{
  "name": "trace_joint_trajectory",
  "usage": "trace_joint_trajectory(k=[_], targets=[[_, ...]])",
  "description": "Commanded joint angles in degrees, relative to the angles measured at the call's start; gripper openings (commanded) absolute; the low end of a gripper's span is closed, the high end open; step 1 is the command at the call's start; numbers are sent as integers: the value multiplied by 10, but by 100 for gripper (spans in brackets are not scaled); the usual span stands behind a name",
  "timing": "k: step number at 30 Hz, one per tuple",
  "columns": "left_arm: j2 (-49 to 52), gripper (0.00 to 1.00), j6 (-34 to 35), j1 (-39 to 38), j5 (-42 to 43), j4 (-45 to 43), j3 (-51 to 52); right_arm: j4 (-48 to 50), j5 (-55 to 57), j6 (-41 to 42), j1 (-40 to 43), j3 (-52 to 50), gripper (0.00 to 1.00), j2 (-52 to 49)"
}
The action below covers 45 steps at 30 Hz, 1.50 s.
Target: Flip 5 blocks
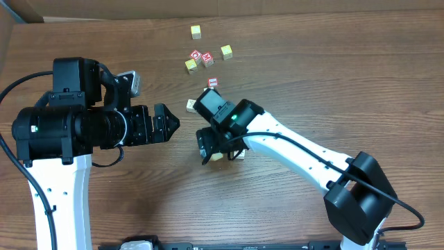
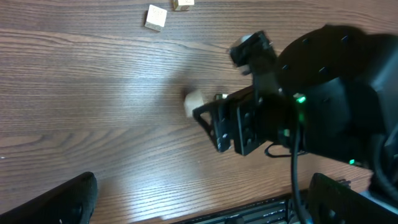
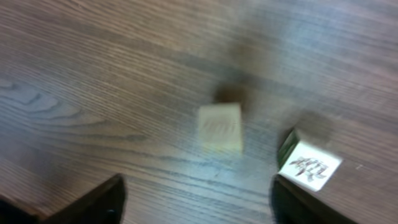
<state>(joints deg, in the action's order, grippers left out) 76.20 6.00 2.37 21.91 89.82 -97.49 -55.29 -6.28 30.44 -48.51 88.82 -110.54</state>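
Note:
My right gripper (image 1: 207, 150) hangs open low over the table's middle, with nothing between its fingers. In the right wrist view a blurred pale block (image 3: 221, 127) is falling toward the wood just ahead of the open gripper (image 3: 196, 208). A white-faced block with a dark drawing and a green side (image 3: 309, 165) sits beside the right fingertip (image 3: 292, 202). From overhead, pale blocks (image 1: 218, 157) (image 1: 240, 154) peek out beside that gripper. A red-bordered white block (image 1: 212, 82) and a pale block (image 1: 191, 105) lie behind it. My left gripper (image 1: 171, 123) is open and empty to the left.
Farther back stand yellow-faced cubes (image 1: 196, 31) (image 1: 226, 51) (image 1: 191, 65) and two red-faced cubes (image 1: 196, 55) (image 1: 207, 60). The left wrist view shows the right arm's black gripper body (image 2: 236, 124) next to a pale block (image 2: 194, 102). The table's front edge (image 2: 249, 208) is close.

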Motion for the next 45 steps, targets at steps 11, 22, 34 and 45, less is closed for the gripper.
trace_joint_trajectory(k=[11,22,34,45], targets=[[3,100,0,2,-1,-1,-12,4,-45,11,5,-2,70,18],[3,100,0,2,-1,-1,-12,8,-71,41,-51,-54,47,22],[3,100,0,2,-1,-1,-12,181,-50,33,-139,-158,68,22],[3,100,0,2,-1,-1,-12,193,99,21,-210,-158,75,18]])
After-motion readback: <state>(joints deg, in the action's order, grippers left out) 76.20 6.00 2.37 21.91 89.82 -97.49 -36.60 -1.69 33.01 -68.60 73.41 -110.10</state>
